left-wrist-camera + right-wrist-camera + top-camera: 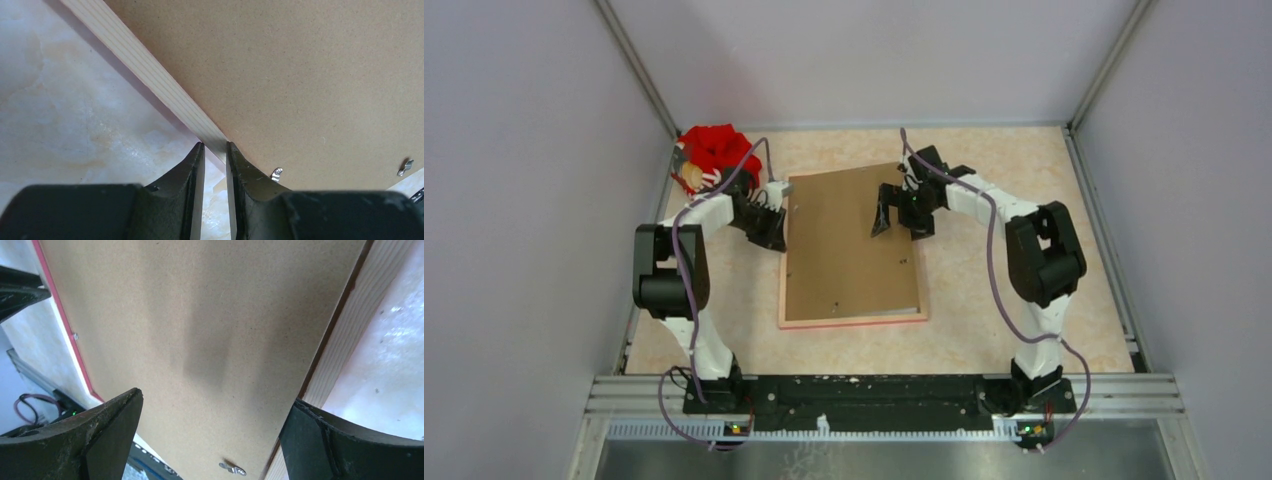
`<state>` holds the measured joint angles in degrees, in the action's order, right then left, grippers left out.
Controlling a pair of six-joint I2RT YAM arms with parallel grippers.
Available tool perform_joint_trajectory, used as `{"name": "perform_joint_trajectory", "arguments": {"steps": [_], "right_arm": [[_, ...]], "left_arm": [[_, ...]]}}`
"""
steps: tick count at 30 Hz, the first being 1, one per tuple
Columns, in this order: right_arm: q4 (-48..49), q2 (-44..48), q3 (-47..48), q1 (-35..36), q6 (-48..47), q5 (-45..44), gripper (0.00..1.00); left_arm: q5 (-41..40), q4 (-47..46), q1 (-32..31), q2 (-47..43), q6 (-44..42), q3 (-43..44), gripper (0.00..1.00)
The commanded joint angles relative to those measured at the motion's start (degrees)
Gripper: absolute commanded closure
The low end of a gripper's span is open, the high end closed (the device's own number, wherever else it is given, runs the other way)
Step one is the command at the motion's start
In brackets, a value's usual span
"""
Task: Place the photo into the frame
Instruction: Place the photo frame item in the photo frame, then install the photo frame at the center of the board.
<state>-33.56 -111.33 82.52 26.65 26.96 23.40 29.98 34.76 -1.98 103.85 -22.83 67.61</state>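
Observation:
The frame (pixel 852 320) lies face down on the table, its pale wood back up and its pink edge showing at the near side. The plain brown backing board (pixel 849 250) lies in it. The photo is hidden. My left gripper (pixel 782 222) is at the frame's left rail, about midway along it. In the left wrist view the gripper (pixel 215 146) is closed on the pale rail (pixel 150 70). My right gripper (pixel 902 222) is open and empty over the board's far right part. In the right wrist view it (pixel 212 400) straddles the board (pixel 200 340) beside the right rail (pixel 345 345).
A red object (pixel 714 150) sits at the back left corner behind the left arm. Small metal turn clips (pixel 276 173) (pixel 232 468) lie on the board near the rails. Grey walls enclose the pale marbled table (pixel 1024 290).

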Motion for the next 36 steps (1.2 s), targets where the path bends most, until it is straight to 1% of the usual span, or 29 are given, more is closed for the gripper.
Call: {"name": "perform_joint_trajectory", "arguments": {"steps": [1, 6, 8, 10, 11, 14, 20, 21, 22, 23, 24, 25, 27, 28, 29, 30, 32, 34, 36], "right_arm": [[-4.41, -1.08, 5.51, 1.96, -3.02, -4.70, 0.01], [-7.53, 1.10, 5.63, 2.45, -3.47, -10.58, 0.01], [-10.09, 0.73, 7.28, 3.08, -4.30, -13.32, 0.01], [-10.15, 0.98, 7.80, 3.87, -4.51, -14.48, 0.01], [-10.72, 0.99, 8.50, 4.45, -4.61, -16.43, 0.01], [-13.57, 0.00, 12.25, 5.86, -5.64, -19.06, 0.01], [-10.46, 3.13, 12.97, 6.06, -4.80, -18.65, 0.01], [-10.10, 4.05, 13.05, 6.37, -4.59, -20.16, 0.01], [-9.78, 5.67, 13.10, 7.10, -4.51, -24.35, 0.01], [-8.67, 7.40, 12.64, 8.14, -4.68, -28.15, 0.01], [-5.45, 9.34, 10.77, 9.57, -4.75, -31.57, 0.01], [1.92, 14.05, 7.23, 10.84, -4.54, -36.45, 0.01], [14.82, 22.12, -3.84, 10.52, -3.60, -33.31, 0.01], [18.49, 24.95, -9.42, 9.49, 0.06, -33.31, 0.01], [21.28, 26.63, -13.69, 8.05, 3.78, -31.45, 0.01], [22.86, 27.14, -16.20, 6.67, 5.48, -28.23, 0.02], [20.56, 25.77, -15.92, 7.61, 6.60, -27.61, 0.14], [17.86, 22.88, -13.59, 11.65, 5.92, -29.81, 0.25], [17.16, 19.20, -11.18, 14.86, 6.17, -26.90, 0.52]], "left_arm": [[2.22, -0.15, -0.39, -1.05, -0.86, -0.36, 0.73], [2.19, -0.30, -0.31, -1.02, -0.93, -0.63, 0.73], [2.27, -0.31, -0.31, -0.94, -0.90, -0.56, 0.73], [2.41, -0.28, -0.31, -0.94, -0.81, -0.55, 0.73], [2.38, -0.25, -0.31, -0.93, -0.81, -0.55, 0.73], [2.37, -0.14, -0.31, -0.97, -0.74, -0.60, 0.73], [2.44, 0.21, -0.22, -1.15, -0.66, -0.17, 0.74], [2.49, 0.33, -0.22, -1.19, -0.64, -0.06, 0.74], [2.56, 0.57, -0.18, -1.20, -0.59, 0.23, 0.74], [2.62, 0.93, -0.16, -1.20, -0.54, 0.57, 0.74], [2.68, 1.40, -0.15, -1.31, -0.57, 0.93, 0.74], [2.84, 1.83, -0.07, -1.47, -0.63, 1.26, 0.74], [3.42, 2.56, 0.18, -2.15, -0.89, 1.59, 0.74], [3.74, 3.04, 0.34, -2.55, -1.09, 1.70, 0.74], [4.04, 3.61, 0.50, -2.87, -1.15, 1.98, 0.74], [4.55, 4.20, 0.75, -3.24, -1.28, 2.18, 0.74], [6.17, 5.77, 1.30, -3.89, -1.67, 2.34, 0.74], [6.84, 6.26, 1.58, -4.61, -1.90, 2.20, 0.74], [7.52, 6.25, 1.62, -4.97, -1.76, 1.89, 0.74]]}}
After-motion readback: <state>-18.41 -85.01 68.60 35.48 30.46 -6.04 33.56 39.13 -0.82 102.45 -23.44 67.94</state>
